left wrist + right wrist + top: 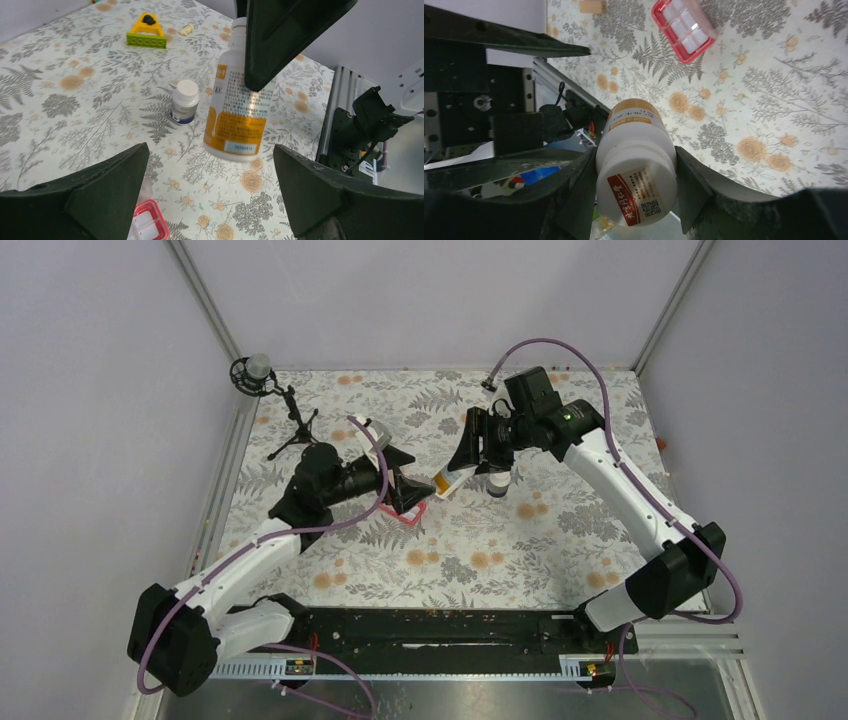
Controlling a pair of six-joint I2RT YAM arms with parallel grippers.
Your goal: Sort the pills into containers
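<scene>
My right gripper (635,156) is shut on the cap end of a white pill bottle with an orange label (634,145), held tilted above the cloth. From above, that gripper (470,455) and the bottle (450,480) hang just right of the red-pink tray, the container (412,511). My left gripper (405,490) is open over the tray. Between its fingers (107,182) is only cloth, with the held bottle (237,115) beyond and a tray corner (148,223) at the bottom. The tray (684,27) shows clear compartments. I can make out no pills in it.
A small white capped bottle (185,101) stands on the flowered cloth beside the held one. Farther off lie a yellow wedge tool on a green brick (146,32) and a small pale object (186,30). A microphone on a tripod (262,377) stands back left.
</scene>
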